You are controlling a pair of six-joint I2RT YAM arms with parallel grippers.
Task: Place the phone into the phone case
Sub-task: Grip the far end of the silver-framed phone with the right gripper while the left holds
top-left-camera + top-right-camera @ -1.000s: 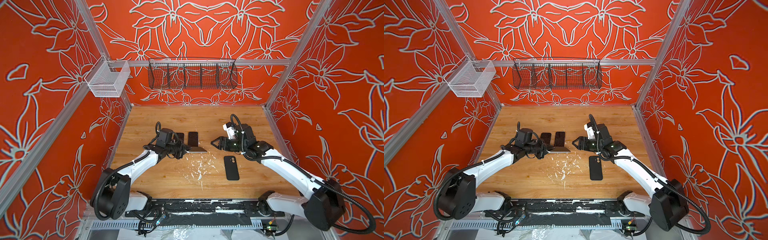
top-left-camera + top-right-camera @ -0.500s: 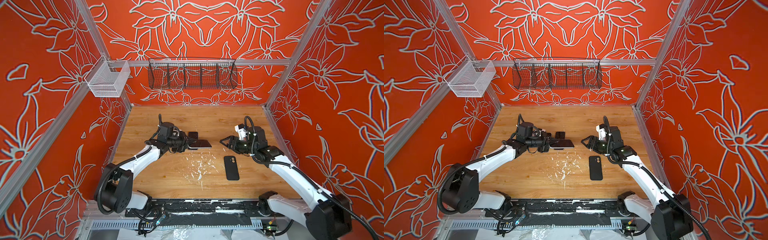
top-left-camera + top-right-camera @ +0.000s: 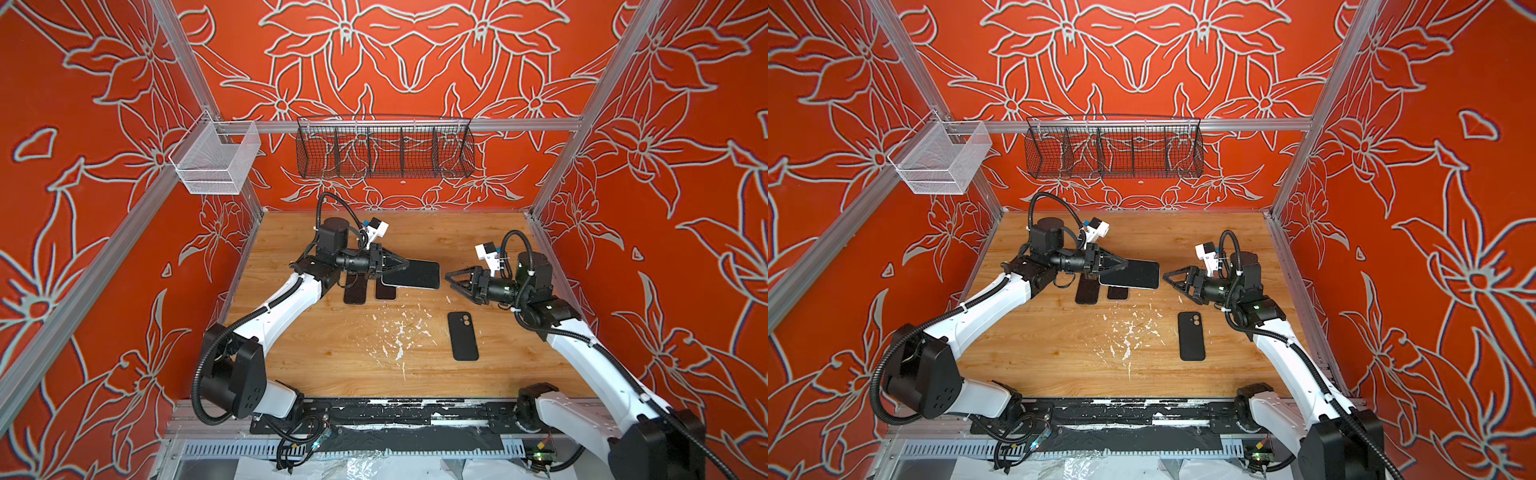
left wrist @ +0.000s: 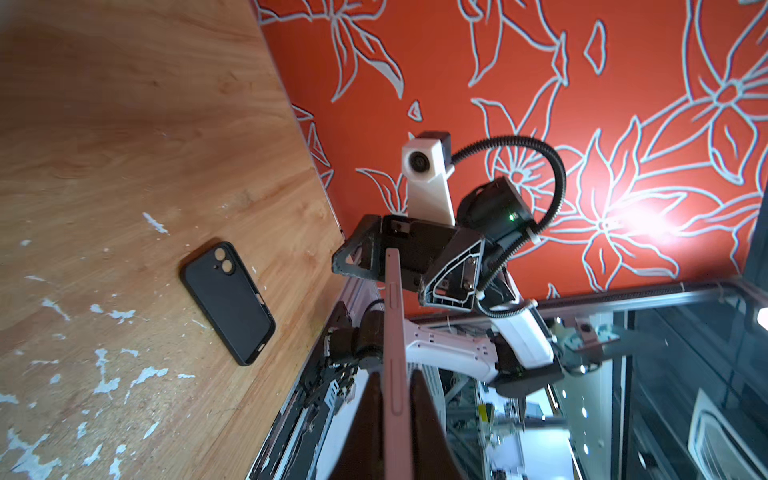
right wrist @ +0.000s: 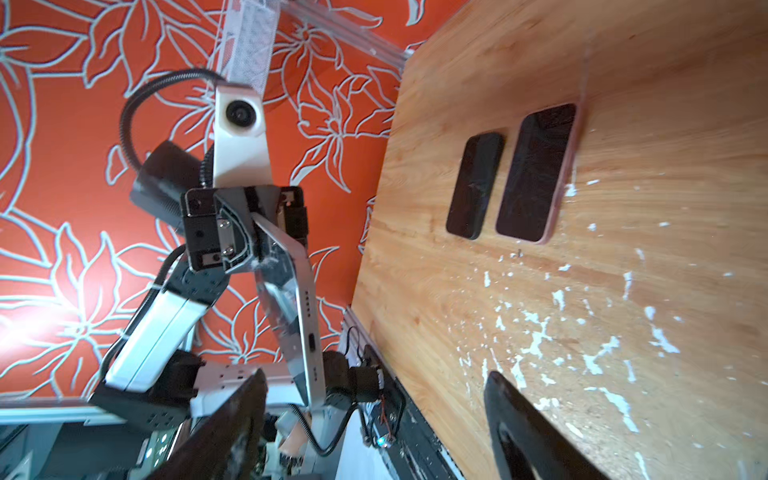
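My left gripper (image 3: pixel 402 266) is shut on one end of the phone (image 3: pixel 415 274), holding it level above the table in both top views (image 3: pixel 1136 275). In the left wrist view its pink edge (image 4: pixel 392 332) runs out from between my fingers (image 4: pixel 419 399). The black phone case (image 3: pixel 462 336) lies flat on the wood with its camera cutout towards the back, also seen as the case (image 4: pixel 227 302). My right gripper (image 3: pixel 453 283) stands open and empty, facing the phone's free end across a small gap. The right wrist view shows the phone (image 5: pixel 291 299) ahead of the right gripper (image 5: pixel 376 376).
Two dark flat slabs (image 3: pixel 355 292) (image 3: pixel 385 291) lie on the table under the held phone; one slab (image 5: pixel 536 172) has a pink rim. White paint flecks (image 3: pixel 399 332) mark the middle of the wooden table (image 3: pixel 332 357). Wire baskets (image 3: pixel 384 147) hang on the back wall.
My left gripper has lifted the phone and carried it right, turning it level. My right gripper has drawn back to the right and opened wider.
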